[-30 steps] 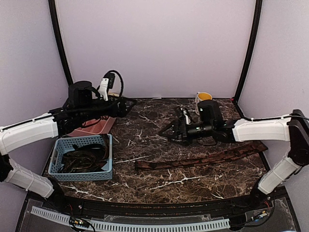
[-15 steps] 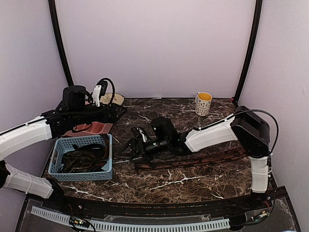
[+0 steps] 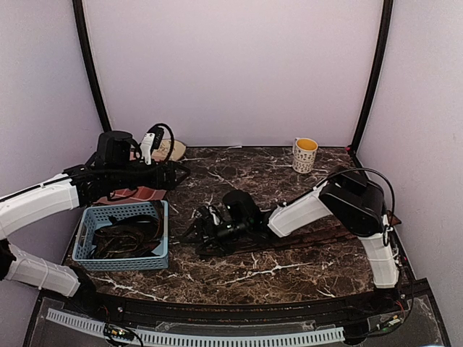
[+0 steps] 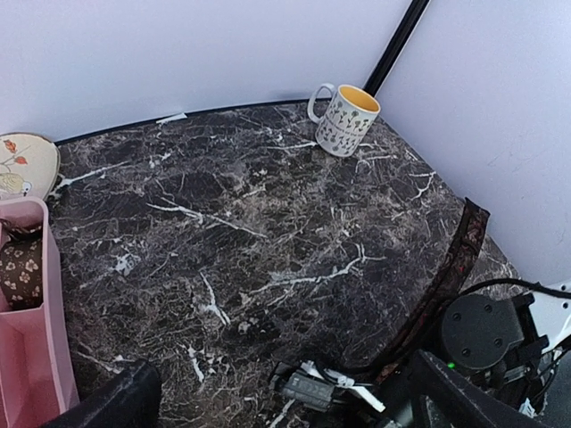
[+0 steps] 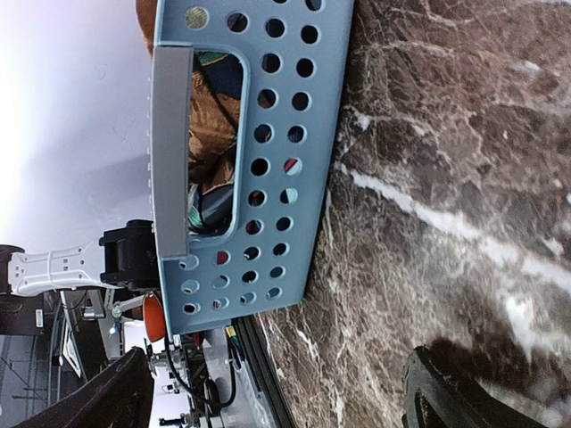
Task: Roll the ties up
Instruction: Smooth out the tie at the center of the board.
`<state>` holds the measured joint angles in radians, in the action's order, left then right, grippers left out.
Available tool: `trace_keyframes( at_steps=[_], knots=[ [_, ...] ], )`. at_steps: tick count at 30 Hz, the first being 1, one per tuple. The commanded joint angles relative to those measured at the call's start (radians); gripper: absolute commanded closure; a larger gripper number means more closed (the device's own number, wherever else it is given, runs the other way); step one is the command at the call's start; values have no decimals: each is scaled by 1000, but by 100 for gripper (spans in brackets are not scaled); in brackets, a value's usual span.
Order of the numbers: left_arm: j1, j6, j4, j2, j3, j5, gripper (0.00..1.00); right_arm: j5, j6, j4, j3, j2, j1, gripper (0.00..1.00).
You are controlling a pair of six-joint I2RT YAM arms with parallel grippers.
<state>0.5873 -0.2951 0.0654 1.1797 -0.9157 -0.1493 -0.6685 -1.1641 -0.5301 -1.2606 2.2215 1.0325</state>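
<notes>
Seen from the top camera, the marble worktop (image 3: 289, 278) is closed in by purple walls (image 3: 231, 72) on the left, far and right sides, and its middle and near right lie bare. A blue basket (image 3: 123, 262) sits at the near left edge with dark tangled ties (image 3: 126, 238) inside. A pink box (image 3: 141, 194) stands just beyond the basket, and a mug (image 3: 304, 155) stands near the far right corner. One long flat tie (image 3: 318, 237) stretches from the right edge toward the centre. The right end effector (image 3: 197, 231), spread wide and holding nothing, hangs low at the flat tie's left end, between it and the basket. Whether it touches the fabric cannot be told. The left end effector (image 3: 178, 173) is also wide and empty, raised at the right side of the pink box, well apart from the flat tie. In the left wrist view, its two dark fingers (image 4: 107, 406) frame open marble that runs to the far wall and the mug (image 4: 346, 120). The flat tie (image 4: 453, 263) curves along the right side, and the right arm (image 4: 486, 332) sits over its near end. In the right wrist view, the fingers (image 5: 455, 392) stand far apart over bare marble. The basket's perforated wall (image 5: 285, 107) is close ahead, and the ties (image 5: 212, 125) show through its handle slot.
</notes>
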Motion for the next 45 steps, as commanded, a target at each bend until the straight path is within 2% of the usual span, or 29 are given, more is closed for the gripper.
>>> trace_keyframes(
  at_steps=[1, 6, 10, 18, 24, 29, 36, 45],
  knots=[
    [18, 53, 17, 28, -9, -83, 1, 25, 81, 6, 93, -192, -30, 2],
    [95, 99, -31, 61, -4, -109, 1, -12, 117, 0, 323, -403, -146, 1],
    [129, 108, -34, 117, -22, -94, 1, -44, 115, -12, 424, -467, -191, 1],
    [147, 109, -56, 167, -41, -93, 1, -61, 45, -140, 430, -345, -150, 2],
    [146, 113, -56, 169, -32, -80, 1, -61, -13, -262, 503, -230, -169, 4],
    [151, 122, -60, 196, -39, -114, 2, -69, -29, -257, 506, -298, -170, 5],
    [170, 134, -68, 238, -61, -126, 3, -74, 79, -57, 510, -512, -247, 4],
    [175, 143, -73, 276, -83, -121, 3, -86, 56, -177, 582, -412, -280, 4]
  ],
)
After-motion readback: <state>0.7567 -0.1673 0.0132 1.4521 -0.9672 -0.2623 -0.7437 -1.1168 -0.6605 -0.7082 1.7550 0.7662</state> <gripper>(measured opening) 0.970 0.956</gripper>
